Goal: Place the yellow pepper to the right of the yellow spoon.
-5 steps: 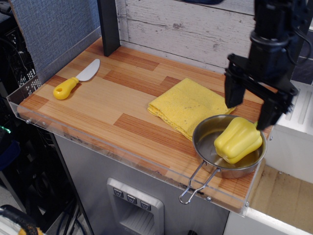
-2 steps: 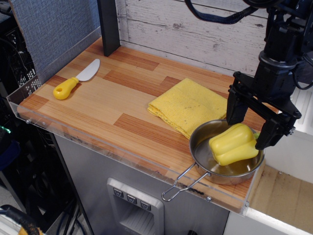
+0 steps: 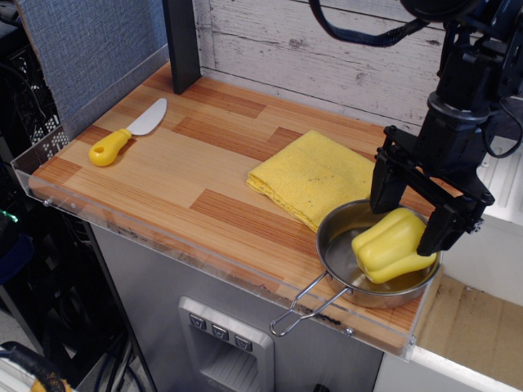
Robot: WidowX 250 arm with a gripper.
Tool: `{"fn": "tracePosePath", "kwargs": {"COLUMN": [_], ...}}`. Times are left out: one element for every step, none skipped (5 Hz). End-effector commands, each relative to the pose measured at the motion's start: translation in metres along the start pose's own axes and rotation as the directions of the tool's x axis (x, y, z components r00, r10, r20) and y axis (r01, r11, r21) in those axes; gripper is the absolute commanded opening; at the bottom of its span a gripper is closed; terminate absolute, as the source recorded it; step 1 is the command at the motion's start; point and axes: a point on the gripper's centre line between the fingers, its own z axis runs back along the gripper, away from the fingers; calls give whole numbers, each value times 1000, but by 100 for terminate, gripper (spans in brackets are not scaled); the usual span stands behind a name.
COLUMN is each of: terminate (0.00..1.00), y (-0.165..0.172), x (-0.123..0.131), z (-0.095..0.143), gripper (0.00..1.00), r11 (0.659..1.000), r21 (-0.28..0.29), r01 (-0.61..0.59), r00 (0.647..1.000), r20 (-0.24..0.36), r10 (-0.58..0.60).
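Observation:
The yellow pepper [image 3: 392,247] lies on its side in a steel pan [image 3: 333,242] at the table's front right. My black gripper [image 3: 409,220] hangs over it, open, with one finger [image 3: 386,189] behind the pepper's left side and the other [image 3: 439,228] at its right end. Whether the fingers touch the pepper I cannot tell. The yellow spoon [image 3: 127,133], with a chunky yellow handle and a pale grey blade, lies far off at the back left of the wooden table.
A folded yellow cloth [image 3: 315,174] lies just left of the pan. The pan's wire handle [image 3: 306,305] sticks out over the front edge. A clear acrylic rim [image 3: 204,249] borders the table. A black post [image 3: 181,45] stands at the back left.
My gripper has come down and a little left, around the pepper. The pan has turned, its handle swinging left, and the pepper has shifted slightly inside it.

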Motion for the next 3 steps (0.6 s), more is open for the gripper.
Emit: {"fn": "tracePosePath", "kwargs": {"terminate": [0, 0, 0], "y": [1, 3, 2], "x": [-1, 1, 3], "z": [9, 6, 5], "gripper": [100, 100, 0], "r11": [1000, 1000, 1000], "r21": [4, 1, 4], "r01": [-1, -14, -8], "r00": [1000, 1000, 1000], "r20": [15, -8, -3], "r10": [1, 14, 8]}}
